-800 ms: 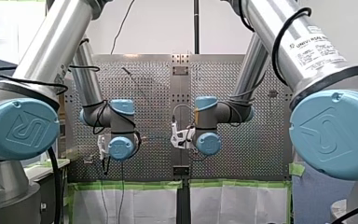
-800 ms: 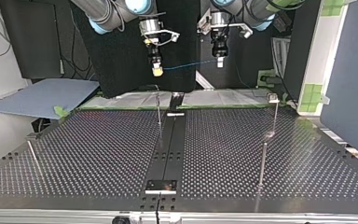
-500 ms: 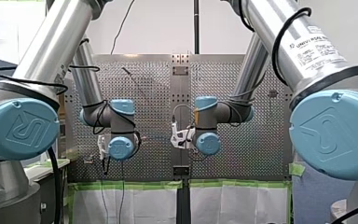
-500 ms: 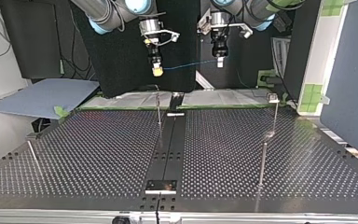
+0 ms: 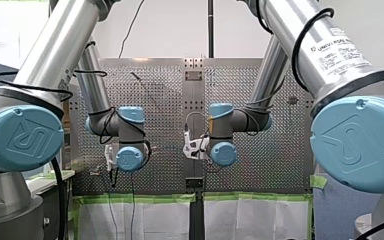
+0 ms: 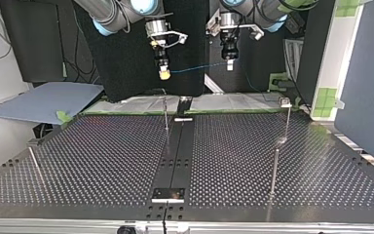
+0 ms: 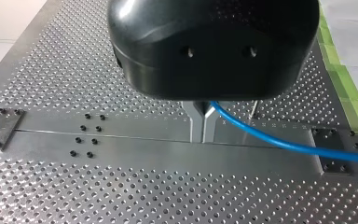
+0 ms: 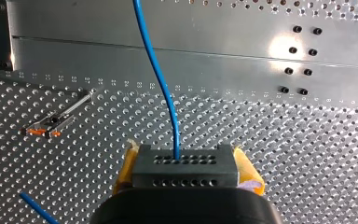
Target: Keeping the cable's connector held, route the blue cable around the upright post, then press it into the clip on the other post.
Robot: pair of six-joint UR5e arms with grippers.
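Nothing seems to have moved since a moment ago: above the perforated table (image 6: 102, 161) everything hangs just as it did. The right gripper (image 8: 186, 161) stays clamped, its yellow pads (image 8: 247, 170) on either side of the black connector (image 8: 185, 172). The blue cable (image 8: 161, 74) runs ahead from it across to the left gripper (image 7: 203, 137), whose metal fingers (image 7: 196, 123) are pinched together on it.

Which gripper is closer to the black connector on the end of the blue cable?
Right. My right gripper has the connector clamped between its yellow pads; my left gripper pinches the blue cable farther along, away from the connector.
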